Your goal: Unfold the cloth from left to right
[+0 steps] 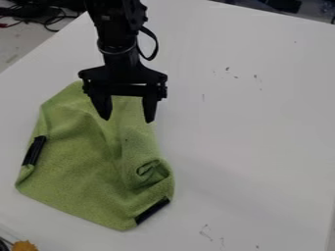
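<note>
The jaws hang spread and empty over the cloth on the desk. Unfolding seems unfinished: rumples and a curled fold below the jaws likely need drawing out rightward.

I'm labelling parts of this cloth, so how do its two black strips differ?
In the view, the left strip stands nearly upright, while the bottom strip runs diagonally. The left strip looks broader, the bottom strip narrower. The bottom strip lies just below the curled fold; the left strip is across the cloth from it. Both are black and sit along green edges.
</note>
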Robot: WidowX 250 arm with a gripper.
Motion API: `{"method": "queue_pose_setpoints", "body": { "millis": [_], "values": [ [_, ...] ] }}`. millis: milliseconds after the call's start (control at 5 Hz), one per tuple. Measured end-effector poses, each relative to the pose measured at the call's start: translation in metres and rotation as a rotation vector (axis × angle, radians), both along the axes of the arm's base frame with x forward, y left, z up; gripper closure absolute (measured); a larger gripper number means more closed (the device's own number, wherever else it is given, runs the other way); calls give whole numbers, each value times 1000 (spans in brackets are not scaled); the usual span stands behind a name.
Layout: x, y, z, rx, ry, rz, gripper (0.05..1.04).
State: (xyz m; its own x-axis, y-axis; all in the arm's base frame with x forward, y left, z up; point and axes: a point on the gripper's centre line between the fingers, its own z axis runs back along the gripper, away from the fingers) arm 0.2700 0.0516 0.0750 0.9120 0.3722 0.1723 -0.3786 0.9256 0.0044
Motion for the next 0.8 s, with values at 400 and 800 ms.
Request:
{"method": "queue_pose_setpoints", "body": {
  "millis": [400, 800],
  "values": [
    [-11, -3, -5, -3, 21, 21, 83],
    [-46, -50, 9, -10, -8, 45, 83]
  ]
}}
